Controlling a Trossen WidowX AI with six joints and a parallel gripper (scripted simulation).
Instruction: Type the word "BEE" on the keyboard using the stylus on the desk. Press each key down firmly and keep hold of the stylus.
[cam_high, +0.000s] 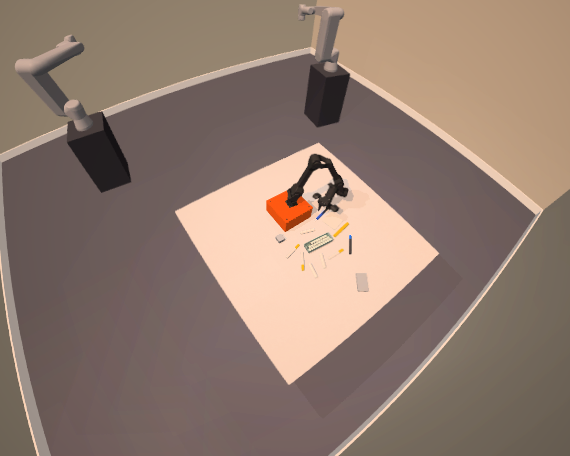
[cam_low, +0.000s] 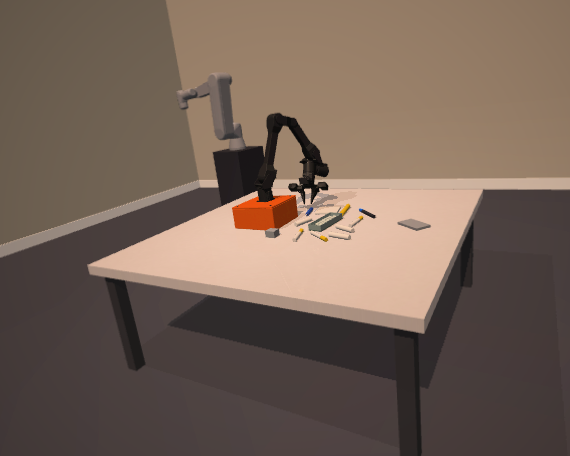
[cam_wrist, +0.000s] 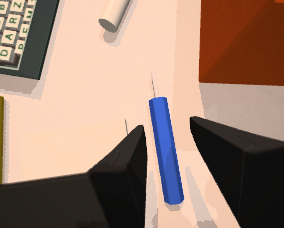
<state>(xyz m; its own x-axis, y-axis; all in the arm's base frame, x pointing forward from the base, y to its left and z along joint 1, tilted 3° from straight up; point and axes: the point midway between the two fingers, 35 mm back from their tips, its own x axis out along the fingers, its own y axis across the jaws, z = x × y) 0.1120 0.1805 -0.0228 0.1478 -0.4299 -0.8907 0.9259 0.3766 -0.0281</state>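
Observation:
The blue stylus (cam_high: 321, 214) (cam_low: 309, 211) (cam_wrist: 166, 150) lies on the table beside the orange base, its thin metal tip pointing up in the wrist view. My gripper (cam_high: 322, 208) (cam_low: 308, 203) (cam_wrist: 166, 127) is partly open and empty above it. In the wrist view the stylus shows between the two black fingers, with a gap on each side. The dark green keyboard (cam_high: 318, 242) (cam_low: 325, 221) (cam_wrist: 42, 40) lies flat further out; only a corner with some keys, among them A, R, Z and D, shows at the top left of the wrist view.
The orange base box (cam_high: 289, 220) (cam_low: 252, 217) (cam_wrist: 240, 40) is close by the stylus. A white cylinder (cam_wrist: 114, 15) and a yellow bar (cam_high: 341, 229) (cam_low: 345, 209) lie near the keyboard. Several white and yellow-ended sticks, a dark pen (cam_high: 350, 246) (cam_low: 368, 213) and a grey cube (cam_high: 280, 238) (cam_low: 272, 233) lie around.

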